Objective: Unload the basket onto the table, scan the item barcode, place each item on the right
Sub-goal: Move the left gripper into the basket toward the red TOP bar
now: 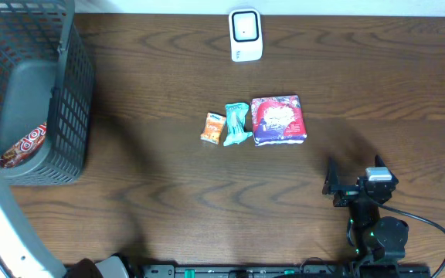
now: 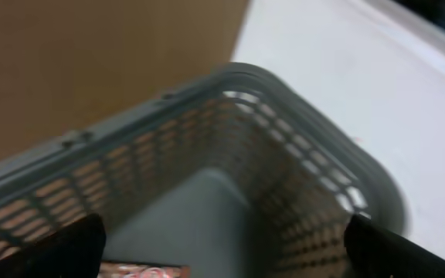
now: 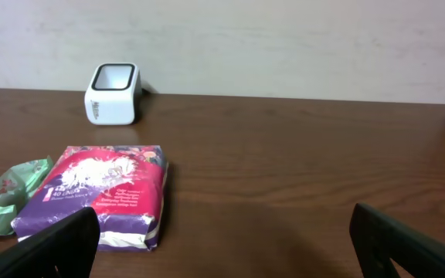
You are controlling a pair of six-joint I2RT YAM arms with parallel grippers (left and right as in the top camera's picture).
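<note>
At mid-table the purple pack (image 3: 99, 193) lies short of the scanner (image 3: 113, 93), so grasping looks next: the right gripper (image 3: 224, 232), jaws apart, must reach it, while the left gripper (image 2: 222, 243) hangs spread above the basket (image 2: 307, 166).

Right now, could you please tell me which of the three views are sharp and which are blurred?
Overhead: sharp and evenly lit, soft shadows beside the basket. Left wrist: blurred throughout, the basket's mesh smeared. Right wrist: sharp, the purple pack and scanner crisp, a mild sheen on the table.
</note>
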